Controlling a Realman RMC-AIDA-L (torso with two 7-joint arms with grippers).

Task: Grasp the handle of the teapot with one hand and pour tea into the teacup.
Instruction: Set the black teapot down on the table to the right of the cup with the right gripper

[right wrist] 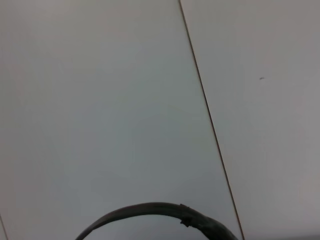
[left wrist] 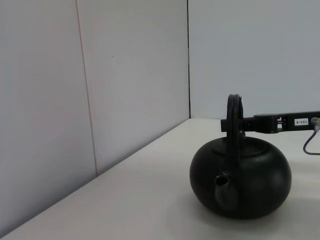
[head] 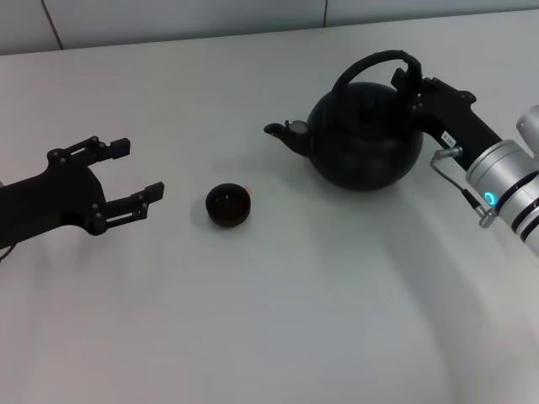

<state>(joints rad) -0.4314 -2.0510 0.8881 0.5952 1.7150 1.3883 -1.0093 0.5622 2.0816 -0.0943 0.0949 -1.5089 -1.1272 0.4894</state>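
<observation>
The black round teapot (head: pixel 364 135) stands on the white table, its spout (head: pixel 282 133) pointing toward my left side. Its arched black handle (head: pixel 370 63) stands upright over the lid. My right gripper (head: pixel 410 88) is at the right end of the handle, level with it. The left wrist view shows the same: teapot (left wrist: pixel 245 182), handle (left wrist: pixel 233 107), right gripper (left wrist: pixel 235 124) reaching across the hoop. The right wrist view shows only an arc of the handle (right wrist: pixel 150 210). The tiny black teacup (head: pixel 228 204), dark inside, sits left of the spout. My left gripper (head: pixel 139 170) is open and empty, left of the cup.
The white table (head: pixel 278 320) stretches toward me in front of the cup and teapot. A pale panelled wall (left wrist: pixel 125 90) runs along the table's far edge. A small pale speck (head: pixel 250 193) lies at the cup's right rim.
</observation>
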